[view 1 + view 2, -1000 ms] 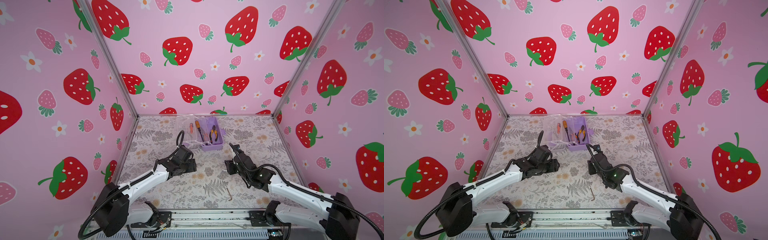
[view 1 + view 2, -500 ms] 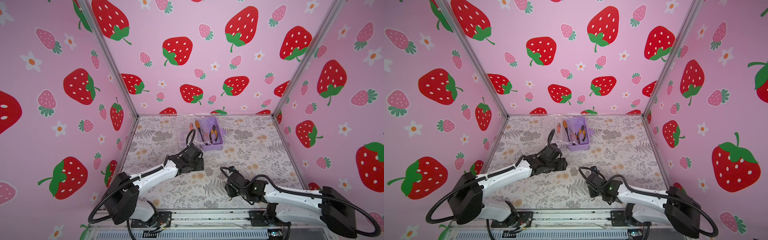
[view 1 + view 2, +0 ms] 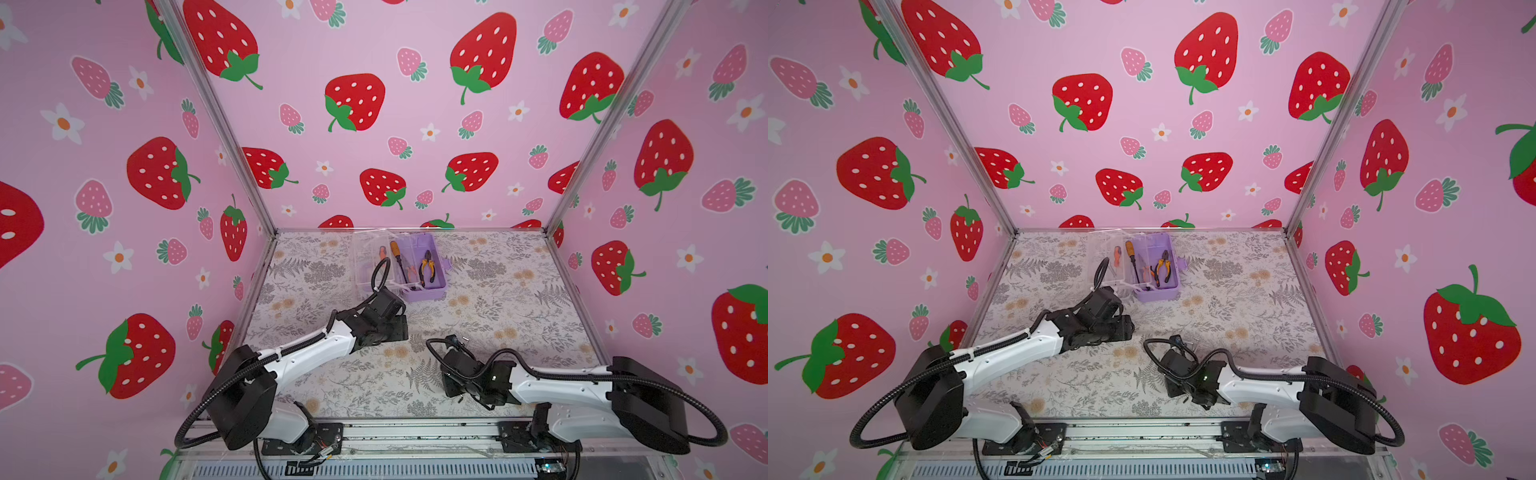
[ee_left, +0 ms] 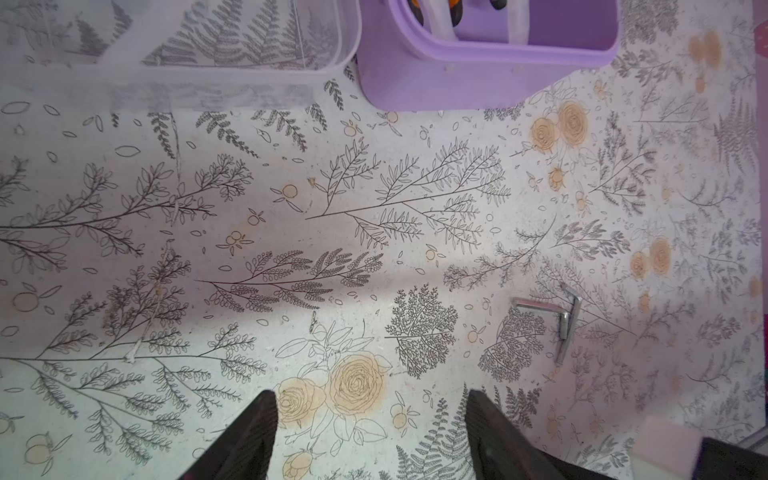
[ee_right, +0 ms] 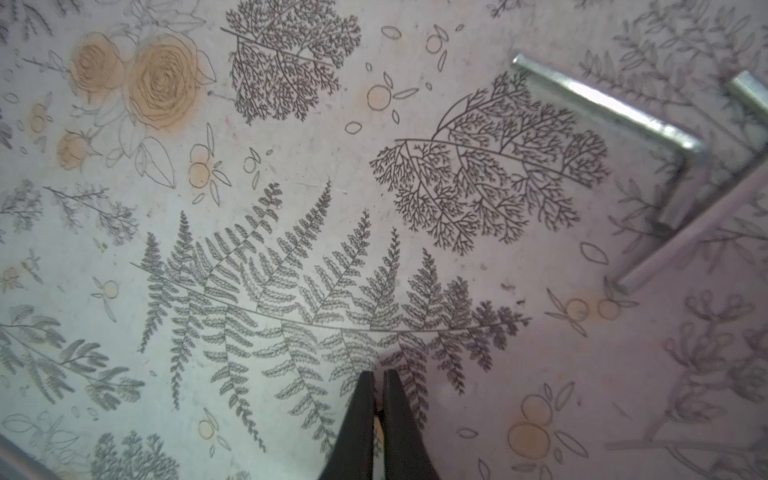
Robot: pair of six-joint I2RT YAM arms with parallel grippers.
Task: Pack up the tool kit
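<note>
Both arms [image 3: 307, 353] have white shells, black joints, ribbed black cables [image 3: 573, 377] and dark tapered jaws.

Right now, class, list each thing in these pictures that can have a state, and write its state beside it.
Box: open, upright on the table.
Lid: open, lying flat beside the box.
Pliers: lying inside the box.
Long screwdriver: lying inside the box.
Short screwdriver: seems to lie in the lid.
Hex keys: two loose on the table, outside the box.
Left gripper: open, empty.
Right gripper: shut on a hex key.
</note>
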